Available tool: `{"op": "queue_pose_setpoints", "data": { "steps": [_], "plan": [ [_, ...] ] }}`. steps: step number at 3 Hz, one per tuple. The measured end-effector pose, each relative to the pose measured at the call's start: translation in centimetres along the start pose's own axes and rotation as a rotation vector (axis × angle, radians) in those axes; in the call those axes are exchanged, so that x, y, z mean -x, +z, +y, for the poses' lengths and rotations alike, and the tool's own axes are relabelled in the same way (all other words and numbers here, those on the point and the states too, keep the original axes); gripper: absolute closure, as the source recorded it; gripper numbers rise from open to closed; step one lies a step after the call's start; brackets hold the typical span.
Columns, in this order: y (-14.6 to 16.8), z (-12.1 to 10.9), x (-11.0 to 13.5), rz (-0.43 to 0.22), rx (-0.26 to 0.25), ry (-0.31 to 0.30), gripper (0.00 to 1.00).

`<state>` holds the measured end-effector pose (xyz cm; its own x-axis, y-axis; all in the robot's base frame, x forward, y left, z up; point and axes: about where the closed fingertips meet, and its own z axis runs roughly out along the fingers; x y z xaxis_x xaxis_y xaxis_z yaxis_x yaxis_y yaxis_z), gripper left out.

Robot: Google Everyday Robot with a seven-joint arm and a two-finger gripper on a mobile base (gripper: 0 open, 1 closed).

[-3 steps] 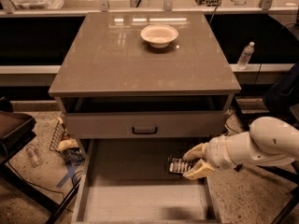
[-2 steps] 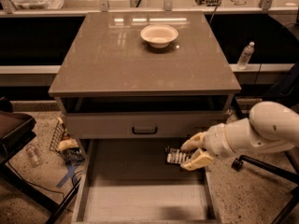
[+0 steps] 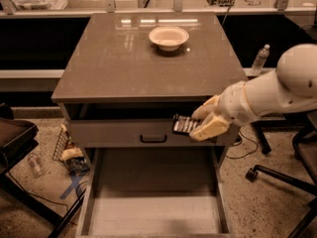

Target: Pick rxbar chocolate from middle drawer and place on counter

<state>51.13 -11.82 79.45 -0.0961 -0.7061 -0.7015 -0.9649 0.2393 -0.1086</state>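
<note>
A wide shallow grey drawer tray [image 3: 148, 213] is seen pulled out below the front edge of the glossy grey-brown square tabletop [image 3: 124, 68]. A round white bowl [image 3: 169, 37] is set near the back edge. A small flat black-wrapped snack bar [image 3: 183, 124] is held just under the front edge, near the front right corner, above the tray. It is pinched between the tan fingers of the gripper [image 3: 198, 124], which is carried by a white arm [image 3: 277, 88] from the right.
</note>
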Motion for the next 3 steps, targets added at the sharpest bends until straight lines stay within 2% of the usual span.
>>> {"op": "queue_pose_setpoints", "data": {
  "steps": [1,2,3],
  "plan": [
    [-3.4,-3.5,4.1,0.018,-0.069,0.013,1.00],
    [-4.6,-10.5,7.3,0.013,-0.168,0.020,1.00],
    [-3.5,-15.3,8.3,-0.020,-0.215,0.034,1.00]
  ]
}}
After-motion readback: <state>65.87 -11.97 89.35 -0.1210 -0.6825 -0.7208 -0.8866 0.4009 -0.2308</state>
